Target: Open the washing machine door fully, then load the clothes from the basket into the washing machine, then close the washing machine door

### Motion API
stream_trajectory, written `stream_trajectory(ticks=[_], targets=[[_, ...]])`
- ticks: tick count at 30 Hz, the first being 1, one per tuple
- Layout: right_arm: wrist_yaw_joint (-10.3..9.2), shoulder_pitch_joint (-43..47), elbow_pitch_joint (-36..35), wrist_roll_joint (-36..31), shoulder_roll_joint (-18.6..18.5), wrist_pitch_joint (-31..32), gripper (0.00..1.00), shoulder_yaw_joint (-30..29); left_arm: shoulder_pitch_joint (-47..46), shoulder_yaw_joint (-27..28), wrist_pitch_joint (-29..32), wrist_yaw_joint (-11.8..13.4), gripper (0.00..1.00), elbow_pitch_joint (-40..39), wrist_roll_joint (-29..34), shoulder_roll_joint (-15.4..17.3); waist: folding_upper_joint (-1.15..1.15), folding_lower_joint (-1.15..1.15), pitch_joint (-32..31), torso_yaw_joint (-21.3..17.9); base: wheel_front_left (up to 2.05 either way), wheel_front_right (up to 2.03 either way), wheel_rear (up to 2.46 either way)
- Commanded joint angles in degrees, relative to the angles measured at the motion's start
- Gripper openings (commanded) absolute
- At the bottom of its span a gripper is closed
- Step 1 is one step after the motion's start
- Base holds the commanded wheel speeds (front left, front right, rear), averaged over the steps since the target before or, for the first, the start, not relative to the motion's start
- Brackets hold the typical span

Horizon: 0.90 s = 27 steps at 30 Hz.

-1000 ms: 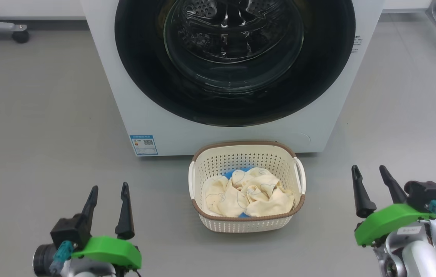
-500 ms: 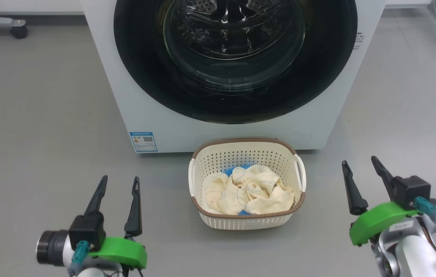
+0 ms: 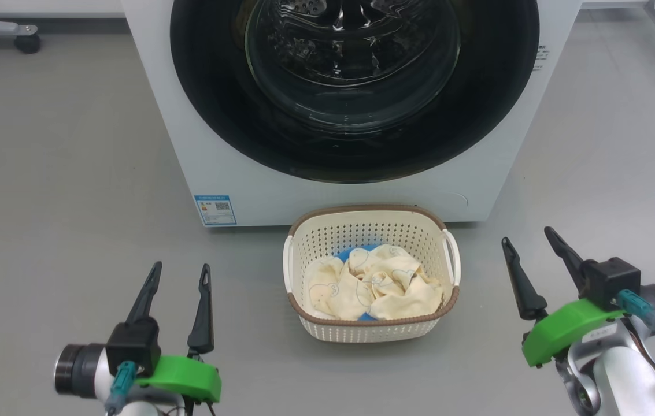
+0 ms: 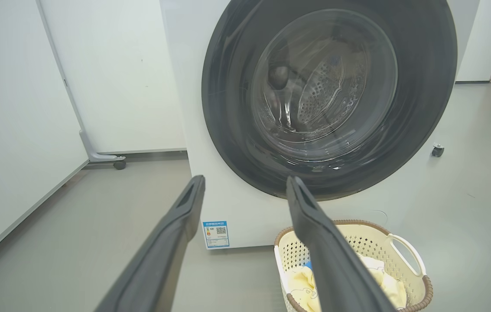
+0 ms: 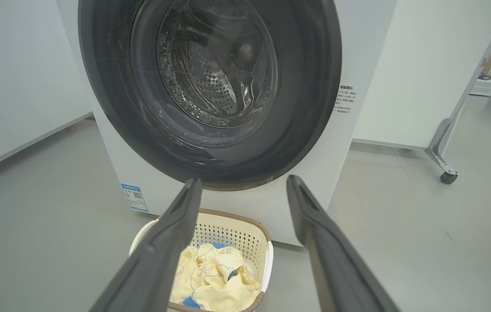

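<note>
The washing machine door [image 3: 355, 75] fills the upper middle of the head view. It sits shut, flush against the white front of the washing machine [image 3: 246, 190], so I judge the first step, swinging it open, not yet begun. Its wide rim is glossy black and its centre is a bulging bowl of clear glass, through which the perforated steel drum [image 5: 215, 78] glints.

Directly below, at the middle of the frame, the basket [image 3: 370, 334] stands on the floor [image 3: 61, 173] just in front of the machine's base. It is likely set there so the garments have a short way to travel. It is a rounded rectangle of cream plastic, its walls pierced with rows of small holes, with a brown band round the rim and a white handle on either side. The clothes [image 3: 370, 289] lie crumpled inside it: soft, pale cream-yellow cloth with faint outlined prints and a glimpse of bright blue beneath. A blue sticker [image 3: 214, 209] sits low on the machine's front, left of the basket.

The left claw [image 3: 181, 267] at the lower left and the right claw [image 3: 526, 235] at the lower right flank the basket, well apart from it. Each has its two long dark fingers spread with nothing between them — held ready, it seems, pointing toward the machine. The floor is smooth, matt grey.
</note>
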Motion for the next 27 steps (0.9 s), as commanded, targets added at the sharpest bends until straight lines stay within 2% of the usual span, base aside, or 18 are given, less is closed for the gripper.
stream_trajectory(ticks=[1, 16, 27], targets=[[-0.17, -2.82, -1.81, -0.09, -0.88, -0.65, 1.0, 0.88, -3.16, 2.09, -0.63, 0.42, 1.0, -1.99, 0.33, 0.73, 0.0, 0.0, 0.03, -0.01, 0.0, 0.0, 0.0], [-0.17, -3.05, -1.67, -0.16, -0.76, -0.69, 1.0, 0.63, -3.56, 2.01, -0.63, 0.53, 1.0, -0.91, 0.92, 0.94, 0.0, 0.0, 0.29, -0.1, 0.04, 0.04, -0.08], [-0.17, -3.31, -1.5, -0.22, -0.77, -0.71, 1.0, 0.39, -3.98, 1.82, -0.63, 0.59, 1.0, -0.67, 1.22, 1.12, 0.0, 0.0, 0.55, -0.27, 0.74, 0.74, -1.47]])
